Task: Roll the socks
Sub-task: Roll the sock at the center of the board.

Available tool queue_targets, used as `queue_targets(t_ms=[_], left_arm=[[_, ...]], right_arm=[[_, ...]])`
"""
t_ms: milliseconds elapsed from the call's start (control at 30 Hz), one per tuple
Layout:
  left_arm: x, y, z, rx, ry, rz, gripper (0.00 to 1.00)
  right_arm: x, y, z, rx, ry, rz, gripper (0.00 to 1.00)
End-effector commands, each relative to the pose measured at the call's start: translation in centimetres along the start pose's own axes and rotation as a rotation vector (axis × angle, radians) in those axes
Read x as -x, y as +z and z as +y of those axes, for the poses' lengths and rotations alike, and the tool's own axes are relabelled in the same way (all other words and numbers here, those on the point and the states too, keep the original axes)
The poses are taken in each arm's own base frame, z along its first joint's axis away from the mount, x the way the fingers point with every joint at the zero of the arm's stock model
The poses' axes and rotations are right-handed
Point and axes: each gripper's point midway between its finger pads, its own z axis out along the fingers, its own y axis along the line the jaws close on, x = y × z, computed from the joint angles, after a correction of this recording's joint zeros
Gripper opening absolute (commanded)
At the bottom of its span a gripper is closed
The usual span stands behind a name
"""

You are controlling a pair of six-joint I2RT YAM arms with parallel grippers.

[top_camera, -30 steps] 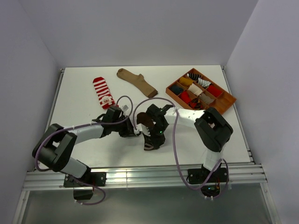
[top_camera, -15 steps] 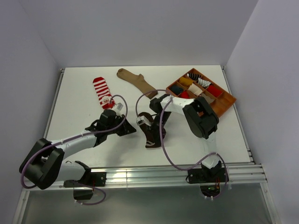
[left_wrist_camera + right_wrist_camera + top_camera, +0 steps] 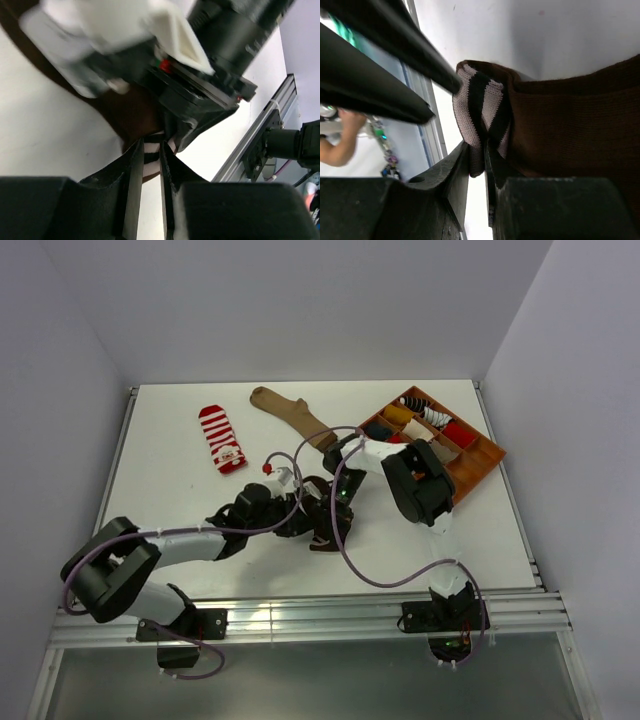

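The left gripper (image 3: pixel 151 150) was empty and the right gripper (image 3: pixel 476 161) had its jaws clamped on the brown sock (image 3: pixel 560 120) at its striped cuff. The tray (image 3: pixel 484 458) held rolled socks (image 3: pixel 400 415) in its compartments: yellow, white, red and dark.

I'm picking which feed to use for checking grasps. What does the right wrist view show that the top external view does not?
Only the right wrist view shows the right gripper closed on the striped cuff of the dark brown sock, with fabric pinched between its fingers. Only the top external view shows the red-and-white striped sock, the tan sock and the orange tray of rolled socks. Both views show the dark brown sock lying on the white table.
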Motion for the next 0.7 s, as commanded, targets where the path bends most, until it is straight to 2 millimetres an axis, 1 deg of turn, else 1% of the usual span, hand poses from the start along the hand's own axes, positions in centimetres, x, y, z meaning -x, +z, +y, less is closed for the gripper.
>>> queue_targets(t_ms=[0, 33, 67, 100, 133, 167, 200, 233, 267, 300, 333, 367, 533, 633, 667], left_arm=[[0.6, 1.2, -2.2, -0.126, 0.074, -0.03, 0.25], [0.1, 1.4, -2.5, -0.155, 0.075, -0.008, 0.25], [-0.5, 1.9, -2.2, -0.164, 0.074, 0.012, 0.25], [-0.4, 2.1, -2.7, -0.189, 0.077, 0.004, 0.25], [-0.8, 2.3, -3.0, -0.212, 0.078, 0.02, 0.27], [-1.5, 2.8, -2.6, -0.212, 0.072, 0.04, 0.27], [-1.8, 2.9, -2.8, -0.229, 0.068, 0.051, 0.28], [-1.6, 3.1, -3.2, -0.255, 0.072, 0.039, 0.3], [-2.1, 3.3, -3.4, -0.28, 0.069, 0.05, 0.31], [-2.5, 3.3, -3.1, -0.279, 0.062, 0.068, 0.32], [-2.3, 3.3, -3.5, -0.303, 0.065, 0.058, 0.34], [-2.8, 3.3, -3.5, -0.314, 0.061, 0.069, 0.36], [-3.0, 3.2, -3.7, -0.332, 0.053, 0.076, 0.43], [-3.0, 3.7, -3.3, -0.307, 0.066, 0.087, 0.45], [-3.5, 3.8, -2.8, -0.283, 0.07, 0.106, 0.45]], right_arm=[[0.5, -1.0, -0.5, 0.019, 0.013, -0.03, 0.23], [0.5, -1.0, -0.7, 0.023, 0.019, -0.031, 0.23], [0.5, -1.1, -0.6, 0.029, 0.024, -0.033, 0.23], [0.5, -1.1, -0.7, 0.033, 0.027, -0.034, 0.23], [0.4, -1.2, -0.8, 0.035, 0.036, -0.038, 0.23], [0.2, -1.2, -0.9, 0.042, 0.046, -0.034, 0.23], [0.3, -1.3, -0.8, 0.053, 0.051, -0.039, 0.22], [0.3, -1.5, -0.8, 0.057, 0.052, -0.046, 0.22], [0.2, -1.5, -0.7, 0.071, 0.061, -0.047, 0.22], [0.2, -1.6, -0.8, 0.071, 0.064, -0.049, 0.22], [0.2, -1.7, -0.8, 0.076, 0.072, -0.053, 0.22], [0.2, -1.9, -0.9, 0.079, 0.078, -0.06, 0.22], [0.2, -2.2, -1.3, 0.103, 0.13, -0.081, 0.22], [0.2, -2.5, -1.5, 0.116, 0.152, -0.102, 0.21], [0.2, -2.6, -1.5, 0.12, 0.155, -0.108, 0.21]])
